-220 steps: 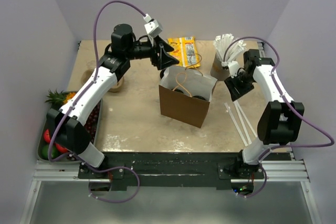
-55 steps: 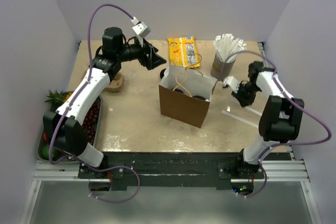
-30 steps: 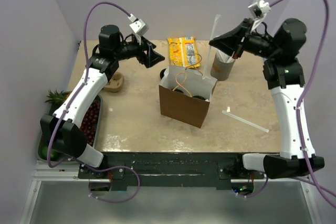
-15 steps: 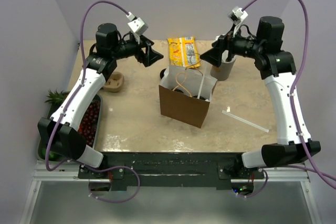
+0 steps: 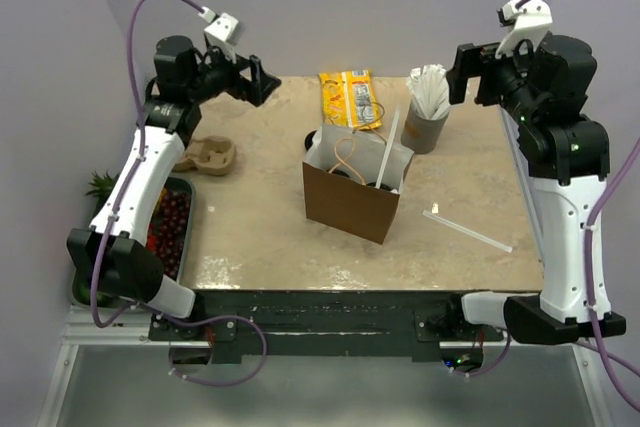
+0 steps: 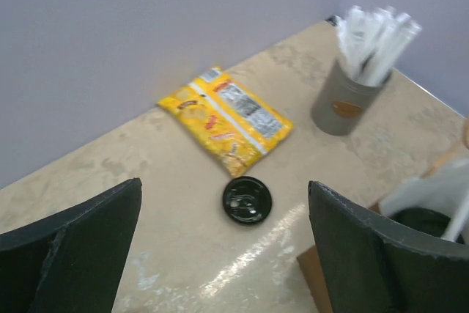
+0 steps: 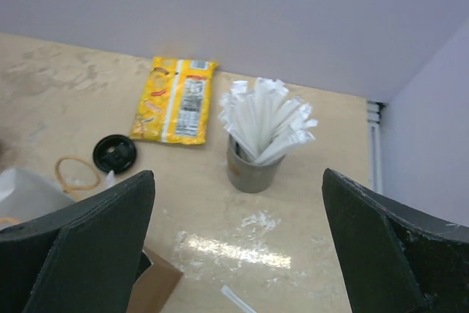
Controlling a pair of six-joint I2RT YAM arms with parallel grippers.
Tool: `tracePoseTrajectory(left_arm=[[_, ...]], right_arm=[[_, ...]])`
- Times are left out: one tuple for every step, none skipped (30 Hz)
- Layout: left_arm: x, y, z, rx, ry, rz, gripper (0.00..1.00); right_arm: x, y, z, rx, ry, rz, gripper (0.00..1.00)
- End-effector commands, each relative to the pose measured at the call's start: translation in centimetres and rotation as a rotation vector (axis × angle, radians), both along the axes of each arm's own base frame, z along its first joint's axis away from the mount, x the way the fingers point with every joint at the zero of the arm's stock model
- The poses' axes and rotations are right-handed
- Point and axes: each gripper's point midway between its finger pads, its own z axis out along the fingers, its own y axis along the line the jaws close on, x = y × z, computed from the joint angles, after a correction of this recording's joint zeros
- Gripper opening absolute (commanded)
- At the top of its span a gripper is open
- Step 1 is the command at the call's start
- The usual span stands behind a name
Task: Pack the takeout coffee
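Note:
The brown paper bag (image 5: 352, 202) stands open mid-table. Two black lids (image 5: 379, 185) show inside it, on cups whose brown sides are hidden. A white straw (image 5: 386, 150) leans out of the bag. A third black lid (image 6: 247, 199) lies loose on the table behind the bag, also in the right wrist view (image 7: 115, 153). My left gripper (image 5: 260, 81) is open and empty, high at the back left (image 6: 220, 181). My right gripper (image 5: 461, 71) is open and empty, high above the straw cup (image 7: 238, 174).
A grey cup of white straws (image 5: 426, 113) stands back right. A yellow snack packet (image 5: 350, 97) lies behind the bag. The cardboard cup carrier (image 5: 206, 156) sits at the left. A fruit tray (image 5: 170, 237) is at the left edge. One loose straw (image 5: 468, 230) lies right of the bag.
My right gripper carried a straw over the bag, let it go there and drew back up to the right. My left gripper pulled back to the left, away from the bag.

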Motion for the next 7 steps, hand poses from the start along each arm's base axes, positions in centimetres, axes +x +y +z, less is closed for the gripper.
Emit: tracePoseTrajectory(left_arm=[[1.8, 6.8, 6.0, -0.069, -0.107, 0.272, 0.99], [2.0, 7.8, 7.0, -0.080, -0.124, 0.301, 0.99], [2.3, 9.0, 7.4, -0.086, -0.131, 0.338, 0.99], [2.6, 10.7, 7.8, -0.101, -0.133, 0.382, 0.99], [2.5, 10.9, 8.9, -0.113, -0.152, 0.390, 0.99], [2.6, 12.5, 9.4, -0.118, -0.163, 0.425, 0.99], [2.8, 13.8, 10.0, -0.122, -0.174, 0.453, 0.99]], right_arm=[[-0.5, -3.9, 3.2, -0.018, -0.120, -0.212, 0.99], [-0.6, -3.9, 3.4, -0.015, -0.127, -0.216, 0.99], [-0.7, -4.1, 3.8, -0.013, -0.141, -0.225, 0.99], [-1.0, -4.3, 4.8, -0.008, -0.177, -0.233, 0.99], [-1.1, -4.6, 5.2, -0.016, -0.195, -0.246, 0.99], [-1.2, -4.7, 5.9, -0.018, -0.215, -0.253, 0.99], [-0.8, -4.9, 6.4, -0.023, -0.229, -0.259, 0.99]])
